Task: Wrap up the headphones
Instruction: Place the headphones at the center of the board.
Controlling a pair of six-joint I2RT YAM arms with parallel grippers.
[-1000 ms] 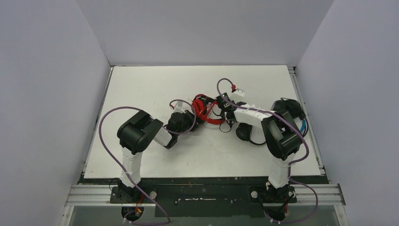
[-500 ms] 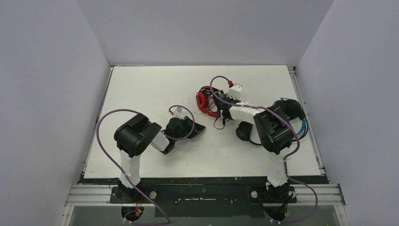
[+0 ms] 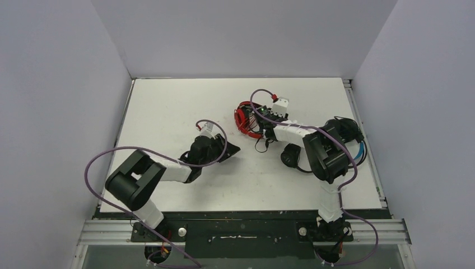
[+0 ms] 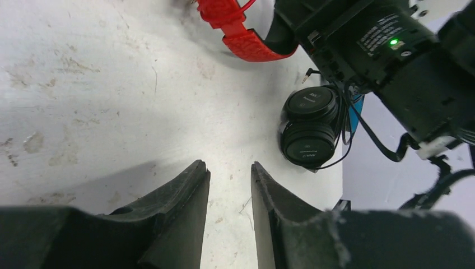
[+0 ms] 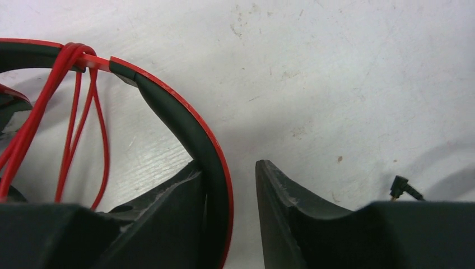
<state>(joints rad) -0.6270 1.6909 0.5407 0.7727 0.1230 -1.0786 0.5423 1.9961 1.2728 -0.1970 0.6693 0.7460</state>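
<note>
Headband of red headphones (image 5: pixel 193 134) sits between parted right gripper (image 5: pixel 228 165) fingers, seemingly unclamped (earcups hidden); left gripper (image 4: pixel 228 163) ajar, empty.

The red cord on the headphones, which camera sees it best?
The right wrist view. There the red cord is big and clear, several strands looped over the headband. The top view shows the red headphones too small to follow the cord. The left wrist view catches only a snippet at its top edge.

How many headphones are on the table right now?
3: the red headphones at the right gripper, the black headphones just nearer, and the blue-banded headphones partly hidden behind the right arm.
</note>
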